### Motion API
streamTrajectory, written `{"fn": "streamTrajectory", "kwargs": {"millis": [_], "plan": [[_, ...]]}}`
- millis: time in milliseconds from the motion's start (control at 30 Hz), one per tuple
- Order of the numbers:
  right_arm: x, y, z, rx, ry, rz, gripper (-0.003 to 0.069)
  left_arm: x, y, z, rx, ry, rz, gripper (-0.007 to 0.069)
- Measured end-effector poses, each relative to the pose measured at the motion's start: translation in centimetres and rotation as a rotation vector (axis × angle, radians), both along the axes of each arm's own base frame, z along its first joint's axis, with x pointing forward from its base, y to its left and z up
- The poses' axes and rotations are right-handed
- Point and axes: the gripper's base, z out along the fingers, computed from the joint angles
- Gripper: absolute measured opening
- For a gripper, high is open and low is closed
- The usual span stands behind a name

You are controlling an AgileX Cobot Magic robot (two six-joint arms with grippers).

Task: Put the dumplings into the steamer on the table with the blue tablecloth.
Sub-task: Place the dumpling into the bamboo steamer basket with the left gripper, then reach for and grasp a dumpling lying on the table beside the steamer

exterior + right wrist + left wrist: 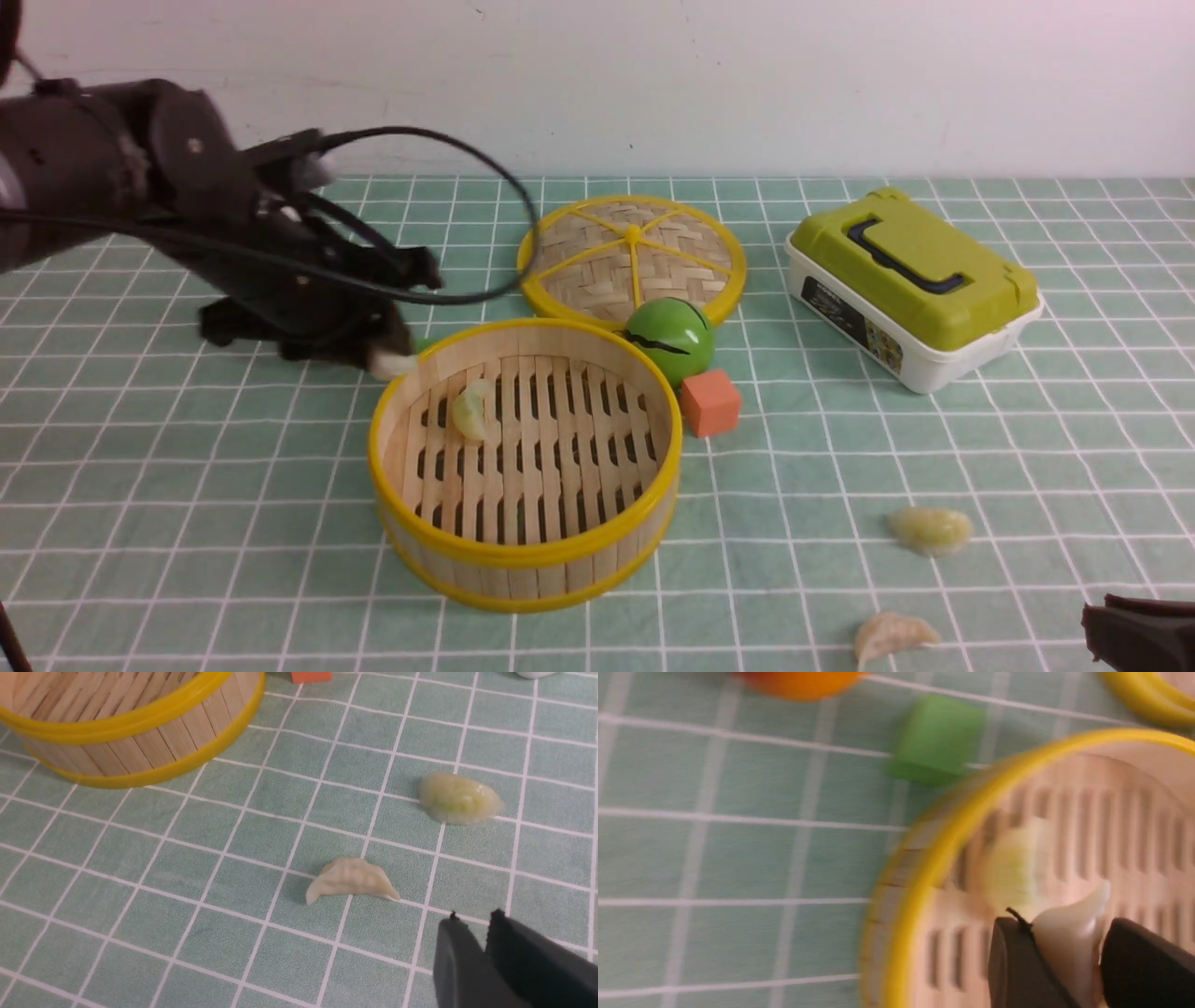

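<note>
The bamboo steamer (pixel 523 558) stands mid-table on the teal gridded cloth (pixel 187 485). One yellow-green dumpling (pixel 473 411) lies on its slatted floor at the far left. My left gripper (pixel 392 359) is at the steamer's far left rim, shut on a whitish dumpling (pixel 1069 924) held over the slats just inside the rim (pixel 952 826). Two dumplings lie on the cloth at the front right: a yellow-green one (pixel 929 529) and a pale one (pixel 892 637). My right gripper (pixel 472 921) is partly open and empty, close to the pale dumpling (pixel 350 879).
The woven yellow-rimmed lid (pixel 632 257) lies behind the steamer. A green round fruit (pixel 670 338) and an orange-red cube (pixel 710 402) sit at the steamer's far right. A green-lidded white box (pixel 910 285) stands at the right. A green cube (pixel 936 739) lies near the left gripper.
</note>
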Motion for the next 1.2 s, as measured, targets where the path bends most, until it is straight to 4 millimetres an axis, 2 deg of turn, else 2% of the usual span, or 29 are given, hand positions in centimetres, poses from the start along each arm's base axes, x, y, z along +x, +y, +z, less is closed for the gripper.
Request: {"fn": "streamTrajectory", "kwargs": {"millis": [100, 233, 367, 500, 667, 733, 867, 967, 1033, 1100, 1133, 1167, 1200], "plan": [[0.0, 0.0, 0.0, 0.000, 0.000, 0.000, 0.0104, -0.2, -3.7, -1.1, 0.031, 0.015, -0.098, 0.0224], [0.0, 0.0, 0.0, 0.000, 0.000, 0.000, 0.0106, 1.3, -6.9, -2.6, 0.091, 0.068, -0.127, 0.0224], [0.0, 0.0, 0.0, 0.000, 0.000, 0.000, 0.0107, 3.0, -9.2, -3.6, 0.166, 0.101, -0.151, 0.0224], [0.0, 0.0, 0.0, 0.001, 0.000, 0.000, 0.0111, 4.3, -10.7, -4.9, 0.224, 0.119, -0.172, 0.0224], [0.0, 0.0, 0.0, 0.003, 0.001, -0.001, 0.0113, 4.9, -11.1, -6.2, 0.253, 0.145, -0.172, 0.0224], [0.0, 0.0, 0.0, 0.001, 0.000, 0.000, 0.0114, 5.0, -11.1, -6.3, 0.252, 0.146, -0.155, 0.0243], [0.0, 0.0, 0.0, 0.002, 0.000, -0.001, 0.0118, 5.1, -10.9, -5.9, 0.253, 0.141, -0.124, 0.0364], [0.0, 0.0, 0.0, 0.004, 0.000, -0.001, 0.0122, 4.6, -10.6, -4.2, 0.248, 0.130, -0.117, 0.0405], [0.0, 0.0, 0.0, 0.010, 0.002, -0.002, 0.0125, 3.8, -10.2, -1.4, 0.236, 0.090, -0.123, 0.0399], [0.0, 0.1, 0.0, 0.016, 0.004, -0.004, 0.0127, 3.3, -9.9, 0.4, 0.230, 0.057, -0.134, 0.0384], [0.0, 0.1, 0.0, 0.020, 0.005, -0.005, 0.0128, 2.6, -9.5, 2.5, 0.224, 0.020, -0.145, 0.0364], [0.0, 0.1, 0.0, 0.024, 0.009, -0.006, 0.0130, 1.1, -8.6, 6.1, 0.216, -0.045, -0.165, 0.0321], [0.0, 0.1, 0.0, 0.025, 0.012, -0.005, 0.0131, 0.0, -7.9, 8.4, 0.214, -0.085, -0.176, 0.0289]]}}
